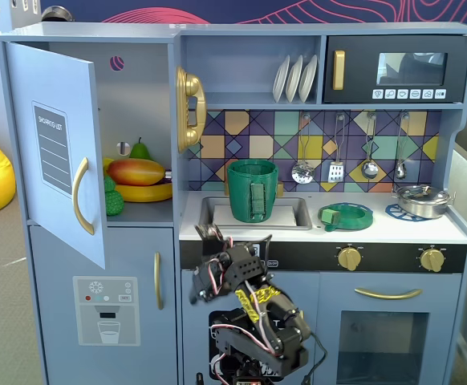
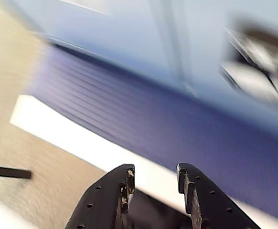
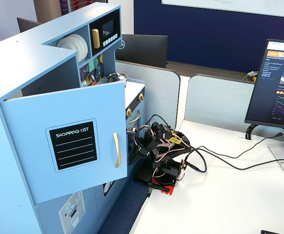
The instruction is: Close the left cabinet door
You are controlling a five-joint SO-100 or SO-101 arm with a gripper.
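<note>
Two black fingers (image 2: pixel 124 183) of the gripper (image 1: pixel 210 235) stand apart, gripping nothing (the wrist view is blurred). Up and to its left in a fixed view, the left cabinet door (image 1: pixel 57 152) hangs wide open, untouched.

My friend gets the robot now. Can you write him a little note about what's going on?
Gripper: empty, jaws slightly apart, low in front of the toy kitchen, away from the door.
Door with the shopping list: wide open, fruit showing inside the cabinet.
Done: nothing yet, door untouched.
Left: bring the gripper to the door's outer face and push it shut.
</note>
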